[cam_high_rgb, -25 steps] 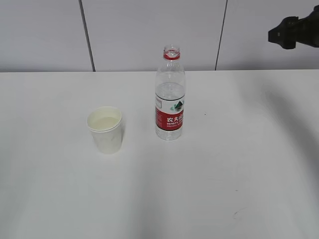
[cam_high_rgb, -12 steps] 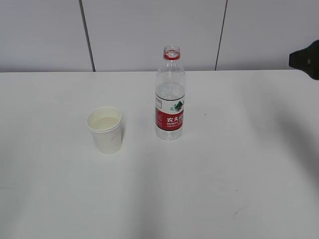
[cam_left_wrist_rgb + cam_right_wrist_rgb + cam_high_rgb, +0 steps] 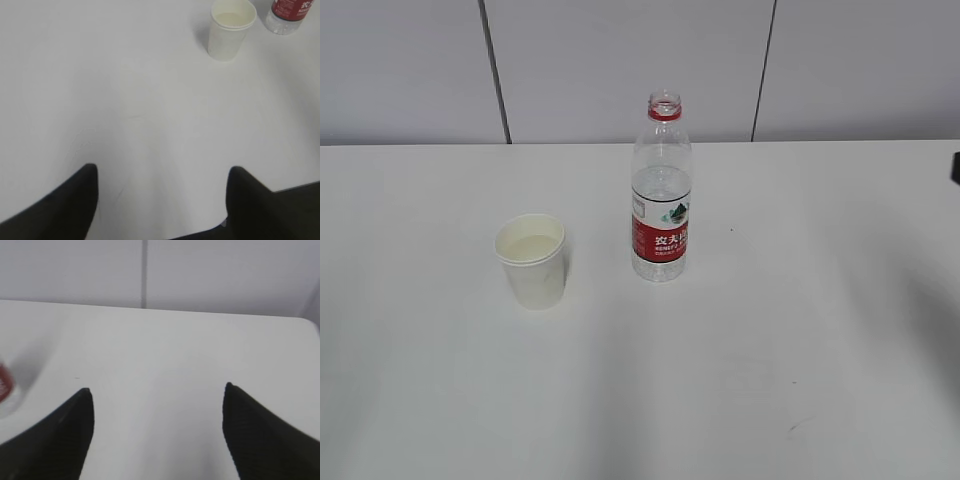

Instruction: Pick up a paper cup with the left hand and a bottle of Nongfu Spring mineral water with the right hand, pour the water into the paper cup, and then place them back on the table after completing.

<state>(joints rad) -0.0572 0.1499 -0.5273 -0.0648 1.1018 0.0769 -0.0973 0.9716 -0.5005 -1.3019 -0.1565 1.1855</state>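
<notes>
A white paper cup stands upright on the white table, left of centre, with liquid inside. An uncapped Nongfu Spring bottle with a red label stands upright just right of it, partly filled with clear water. In the left wrist view the cup and the bottle's base sit far off at the top right. My left gripper is open and empty over bare table. My right gripper is open and empty; the bottle's red label is a blur at its left edge. Only a dark sliver of the right arm shows in the exterior view.
A grey panelled wall runs behind the table's far edge. The table's front edge shows at the bottom right of the left wrist view.
The right arm has drawn back to the right and almost left the exterior view. The cup and bottle have not moved.
</notes>
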